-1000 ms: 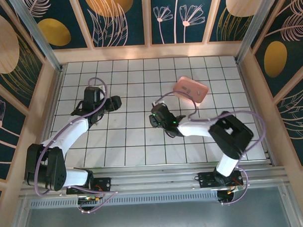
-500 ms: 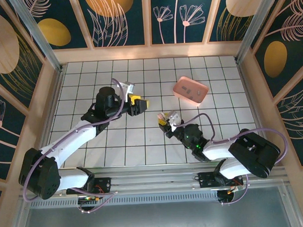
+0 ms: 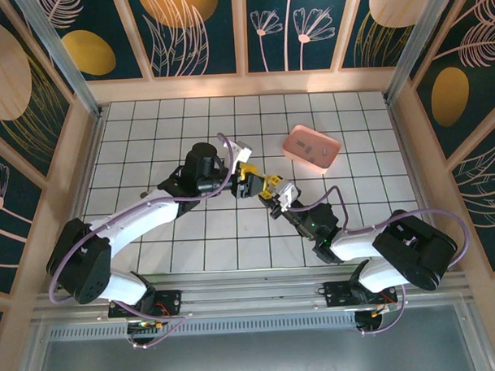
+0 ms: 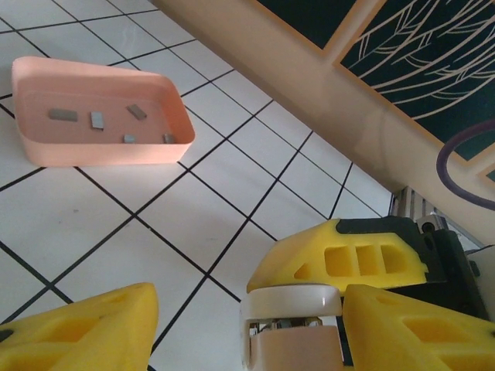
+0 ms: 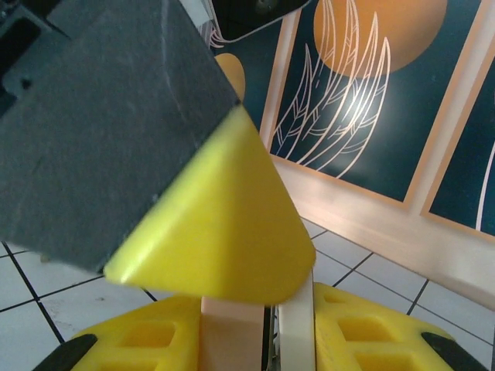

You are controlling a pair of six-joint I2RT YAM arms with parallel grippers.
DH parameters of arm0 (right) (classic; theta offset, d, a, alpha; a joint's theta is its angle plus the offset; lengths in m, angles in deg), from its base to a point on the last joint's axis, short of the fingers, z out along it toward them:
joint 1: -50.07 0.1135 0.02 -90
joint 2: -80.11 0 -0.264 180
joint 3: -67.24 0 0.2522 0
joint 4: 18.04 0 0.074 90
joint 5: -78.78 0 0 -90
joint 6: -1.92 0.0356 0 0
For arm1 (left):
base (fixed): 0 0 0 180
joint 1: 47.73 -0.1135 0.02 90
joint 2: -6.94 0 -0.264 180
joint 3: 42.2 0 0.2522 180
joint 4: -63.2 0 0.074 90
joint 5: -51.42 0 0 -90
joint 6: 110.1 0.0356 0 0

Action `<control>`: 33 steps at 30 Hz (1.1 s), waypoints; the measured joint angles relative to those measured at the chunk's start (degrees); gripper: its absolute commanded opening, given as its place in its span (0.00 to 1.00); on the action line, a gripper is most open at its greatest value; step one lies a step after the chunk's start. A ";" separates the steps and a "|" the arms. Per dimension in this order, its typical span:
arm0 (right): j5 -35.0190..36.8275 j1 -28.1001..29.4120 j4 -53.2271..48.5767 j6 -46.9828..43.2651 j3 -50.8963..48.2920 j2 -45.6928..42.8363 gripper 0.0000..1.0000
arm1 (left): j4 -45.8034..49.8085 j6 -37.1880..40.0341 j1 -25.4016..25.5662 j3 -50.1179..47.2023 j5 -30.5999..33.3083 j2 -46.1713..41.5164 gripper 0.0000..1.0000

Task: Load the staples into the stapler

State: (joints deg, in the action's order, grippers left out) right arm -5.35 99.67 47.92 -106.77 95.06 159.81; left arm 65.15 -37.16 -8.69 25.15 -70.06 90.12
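A white tiled tabletop [image 3: 147, 116] with black grid lines carries a shallow pink rounded plastic tray [image 4: 100, 148] toward its far right.

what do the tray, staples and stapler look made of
Tray: likely matte pink plastic, going by its smooth, moulded, rounded walls. Staples: probably metal, small flat grey strips with a dull look. Stapler: seemingly smooth whitish plastic, with an evenly moulded edge.
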 measured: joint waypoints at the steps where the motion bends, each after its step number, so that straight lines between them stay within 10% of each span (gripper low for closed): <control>1: 0.09 0.00 0.09 -0.15 0.15 0.07 0.17 | 0.00 0.13 0.15 0.02 0.00 0.15 0.58; 20: 2.69 0.00 -0.46 -0.46 0.81 0.39 0.20 | -0.90 1.99 1.03 0.44 -0.90 0.61 0.11; 33: -0.39 -1.44 -8.07 3.93 0.04 -5.66 0.61 | 2.80 11.15 1.14 0.46 3.56 -0.74 0.00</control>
State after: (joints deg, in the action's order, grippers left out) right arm -5.74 98.23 39.86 -102.84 95.11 154.15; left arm 67.94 -26.01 -7.55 25.60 -66.50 89.38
